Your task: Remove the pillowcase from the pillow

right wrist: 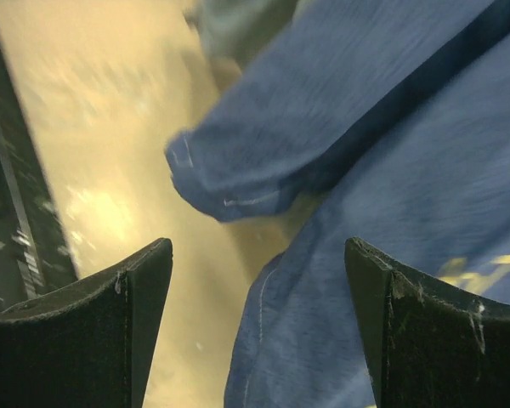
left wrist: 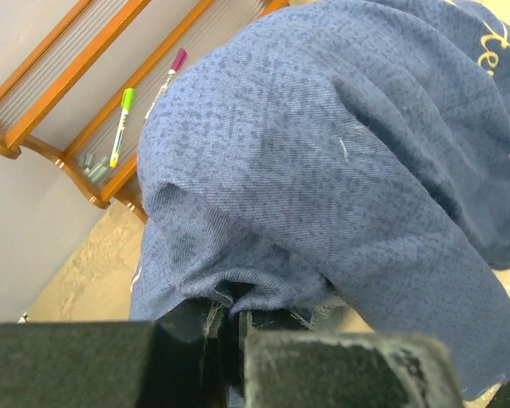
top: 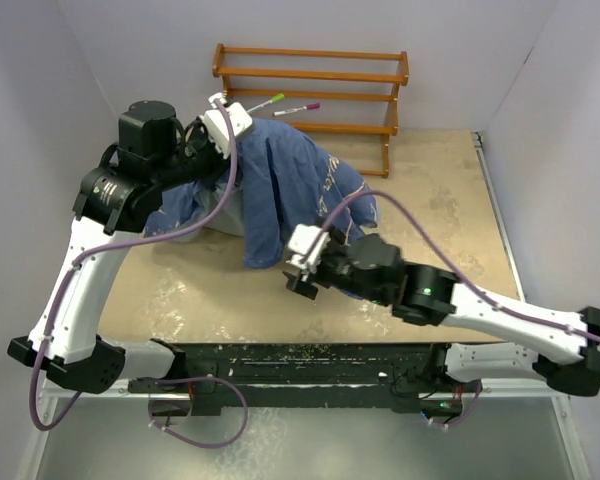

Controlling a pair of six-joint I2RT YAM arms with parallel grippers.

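Your left pincer [left wrist: 232, 316] is clamped tight on the pillowcase [top: 280, 180], which drapes from it onto the surface [top: 430, 200]; your right pincer [right wrist: 257, 246] gapes wide, empty, beside the cloth's hanging edge.

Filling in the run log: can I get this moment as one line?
left gripper: shut on pillowcase | right gripper: open, empty, beside its hem
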